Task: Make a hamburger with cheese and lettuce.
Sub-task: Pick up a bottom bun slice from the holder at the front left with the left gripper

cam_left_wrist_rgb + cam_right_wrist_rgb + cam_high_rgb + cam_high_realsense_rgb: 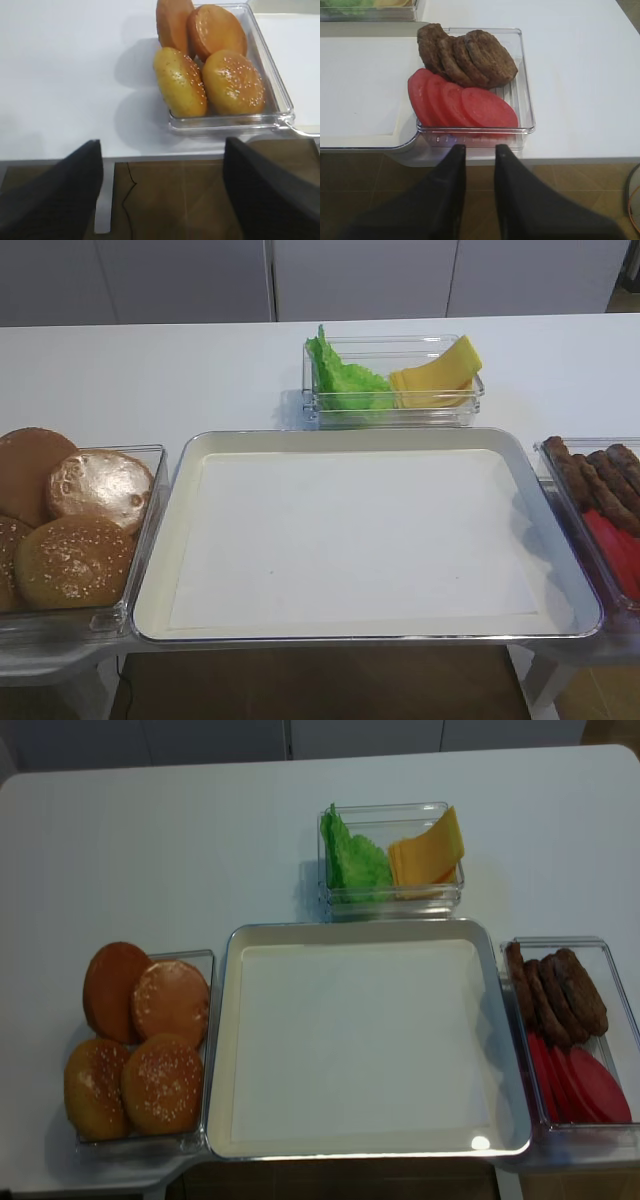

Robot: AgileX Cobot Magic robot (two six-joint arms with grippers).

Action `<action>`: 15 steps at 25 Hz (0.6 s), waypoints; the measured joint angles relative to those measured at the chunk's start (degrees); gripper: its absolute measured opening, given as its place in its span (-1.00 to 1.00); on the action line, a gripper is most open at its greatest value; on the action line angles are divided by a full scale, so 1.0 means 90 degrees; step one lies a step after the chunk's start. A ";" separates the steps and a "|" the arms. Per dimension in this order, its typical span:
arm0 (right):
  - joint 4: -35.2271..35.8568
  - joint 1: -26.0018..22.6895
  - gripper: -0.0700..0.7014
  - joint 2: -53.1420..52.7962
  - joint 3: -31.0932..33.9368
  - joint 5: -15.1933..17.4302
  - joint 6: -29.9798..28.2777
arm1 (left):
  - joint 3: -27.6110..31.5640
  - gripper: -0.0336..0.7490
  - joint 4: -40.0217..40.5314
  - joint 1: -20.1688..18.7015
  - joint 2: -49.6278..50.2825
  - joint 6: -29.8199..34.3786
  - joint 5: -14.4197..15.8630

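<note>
The clear plastic box of round sesame-topped brown buns [215, 65] lies ahead and right of the left pincer [162, 195], wide open, empty; right pincer [480, 172] narrowly parted, empty

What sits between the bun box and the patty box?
The big metal tray, lined with white paper and holding no food, seen in both high views, between bun box and patty box.

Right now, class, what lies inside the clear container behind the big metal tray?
The clear container holds frilly green lettuce on the left and a fanned stack of yellow cheese slices on the right. The lower slices and the container floor beneath the food are covered, so hidden.
</note>
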 joint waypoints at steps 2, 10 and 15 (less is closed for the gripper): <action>0.0000 0.0000 -0.42 0.0000 0.0000 0.0000 0.0000 | -0.0099 0.49 0.0000 0.0000 0.0434 0.0000 -0.0299; 0.0000 0.0000 -0.42 0.0000 0.0000 0.0000 0.0000 | -0.1016 0.49 0.0000 0.0000 0.2725 0.0000 -0.1244; 0.0000 0.0000 -0.42 0.0000 0.0000 0.0000 -0.0012 | -0.2025 0.49 -0.0149 0.0000 0.4679 0.0000 -0.1411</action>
